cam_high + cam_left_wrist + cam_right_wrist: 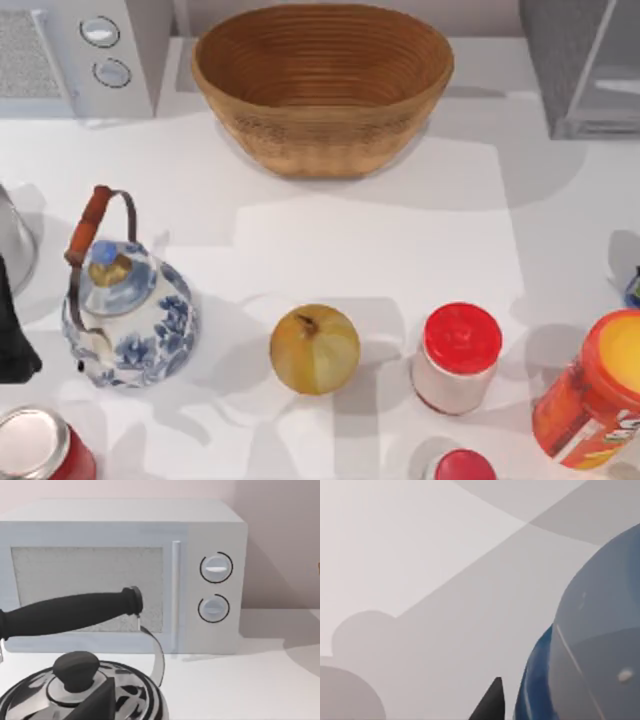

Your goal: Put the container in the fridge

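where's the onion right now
In the top view the onion sits on the table near the front centre, between the blue-and-white teapot on its left and the red-lidded jar on its right.

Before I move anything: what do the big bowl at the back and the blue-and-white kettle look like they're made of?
The bowl looks like woven wicker or rattan: tan, matte, with ridged coils around its wall. The blue-and-white kettle looks like glazed ceramic, glossy with painted floral patterns; its wire handle carries what seems a reddish wooden grip.

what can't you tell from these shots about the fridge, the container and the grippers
- Fridge: cut off by the top view's corner; interior unseen.
- Blue container: too close in the right wrist view; a sliver at the top view's right edge.
- Right gripper: one dark tip visible, so its state is unclear.
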You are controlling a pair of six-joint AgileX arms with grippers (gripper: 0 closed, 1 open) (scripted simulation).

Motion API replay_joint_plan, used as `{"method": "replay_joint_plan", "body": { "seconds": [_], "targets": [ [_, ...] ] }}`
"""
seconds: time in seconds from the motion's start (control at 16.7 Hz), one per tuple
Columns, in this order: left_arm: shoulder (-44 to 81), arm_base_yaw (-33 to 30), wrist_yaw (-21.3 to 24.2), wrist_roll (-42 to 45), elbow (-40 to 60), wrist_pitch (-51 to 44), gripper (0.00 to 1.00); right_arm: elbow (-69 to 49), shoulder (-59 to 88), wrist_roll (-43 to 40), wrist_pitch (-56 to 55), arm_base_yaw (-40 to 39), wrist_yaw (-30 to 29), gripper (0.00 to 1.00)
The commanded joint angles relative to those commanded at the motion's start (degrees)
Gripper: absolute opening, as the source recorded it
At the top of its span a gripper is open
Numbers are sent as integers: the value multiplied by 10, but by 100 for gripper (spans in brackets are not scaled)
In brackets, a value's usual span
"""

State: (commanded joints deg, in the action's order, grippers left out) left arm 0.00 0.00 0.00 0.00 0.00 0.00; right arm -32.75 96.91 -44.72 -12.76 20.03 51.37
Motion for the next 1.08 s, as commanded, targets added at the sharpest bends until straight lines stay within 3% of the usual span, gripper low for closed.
{"method": "replay_joint_plan", "body": {
  "seconds": [0.3, 0.9, 1.08],
  "targets": [
    [0, 0, 0, 0, 0, 0, 100, 0, 0, 0, 0, 0, 0, 3],
    [0, 0, 0, 0, 0, 0, 100, -2, -1, 0, 0, 1, 0, 1],
    [0, 0, 0, 0, 0, 0, 100, -28, -3, -38, 21, 2, -6, 1]
  ]
}}
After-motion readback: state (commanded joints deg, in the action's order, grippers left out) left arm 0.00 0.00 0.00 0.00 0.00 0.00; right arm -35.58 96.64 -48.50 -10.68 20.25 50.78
